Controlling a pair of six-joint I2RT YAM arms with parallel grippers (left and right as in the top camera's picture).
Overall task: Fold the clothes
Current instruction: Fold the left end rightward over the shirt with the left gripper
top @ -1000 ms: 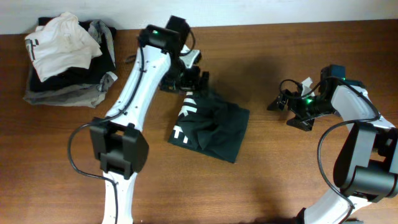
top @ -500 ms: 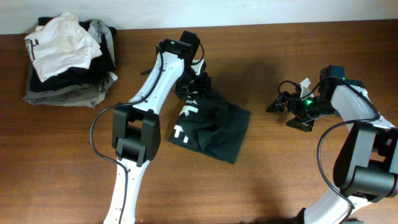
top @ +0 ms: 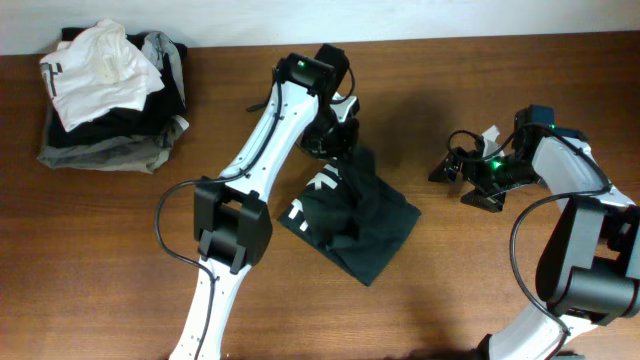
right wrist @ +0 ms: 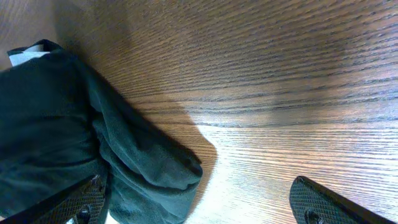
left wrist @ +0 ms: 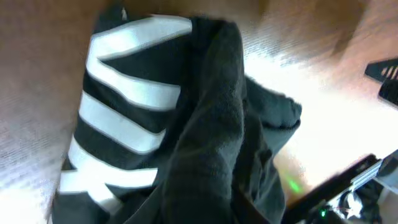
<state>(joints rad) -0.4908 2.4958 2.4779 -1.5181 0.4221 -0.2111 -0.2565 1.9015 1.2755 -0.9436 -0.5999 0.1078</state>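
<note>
**Overhead and wrist views, read from left to right.** At the far left of the bench [top: 480, 290] lies a loose pile: a white garment [top: 100, 65] crumpled on top, with a grey garment [top: 110, 150] showing at the pile's edges. The pile sits well apart from both arms.

Next we see the left arm [top: 270, 140]. It rises from the near edge, bends at a dark joint, and runs a long white link slanting up and to the right. Its wrist then folds back down, so that the left end effector [top: 335, 140] sits on the upper edge of the black T-shirt [top: 365, 225]. Its jaws are hidden from above, but the left wrist view shows cloth gathered up to them, so we can tell that they have closed on the fabric.

The T-shirt lies crumpled on the bench, in the middle between the two arms, as a rough tilted square. Its white lettering [top: 310, 195] faces up along the left side. In the left wrist view a thick ridge of the T-shirt [left wrist: 205, 124] rises toward the lens beside the white lettering [left wrist: 124, 118].

At the right, the right arm [top: 570, 170] loops up from the near corner and reaches left. The right end effector [top: 455, 168] is low over bare wood — near the shirt's right corner, not touching it. In its own view the right end effector [right wrist: 194, 186] stands wide open and holds nothing. Its fingers [right wrist: 323, 202] frame bare bench [right wrist: 280, 93], and the T-shirt [right wrist: 56, 124] bunches at the left — the only thing near its reach.
</note>
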